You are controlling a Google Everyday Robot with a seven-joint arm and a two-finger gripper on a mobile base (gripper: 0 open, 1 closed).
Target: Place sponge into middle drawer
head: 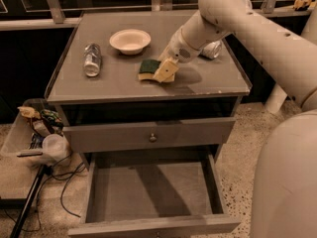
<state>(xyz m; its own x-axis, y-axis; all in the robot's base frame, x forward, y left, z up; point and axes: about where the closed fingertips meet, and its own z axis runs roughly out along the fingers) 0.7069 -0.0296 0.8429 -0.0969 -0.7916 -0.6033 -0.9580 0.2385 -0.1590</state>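
The sponge (148, 68), dark green on top with a yellow edge, lies flat on the grey tabletop (114, 83), right of centre. My gripper (166, 71) is down at the sponge's right end and touches it or nearly does. The sponge rests on the table, not lifted. The middle drawer (148, 195) is pulled out below, a wide grey box with a bare floor and nothing in it. It sits well below and in front of the gripper.
A white bowl (130, 40) stands behind the sponge. A silver can lies at the left. A can (212, 49) lies behind my arm. A closed drawer with a round knob (152, 137) is above the open one. A bin of clutter (37, 133) and cables sit on the floor at the left.
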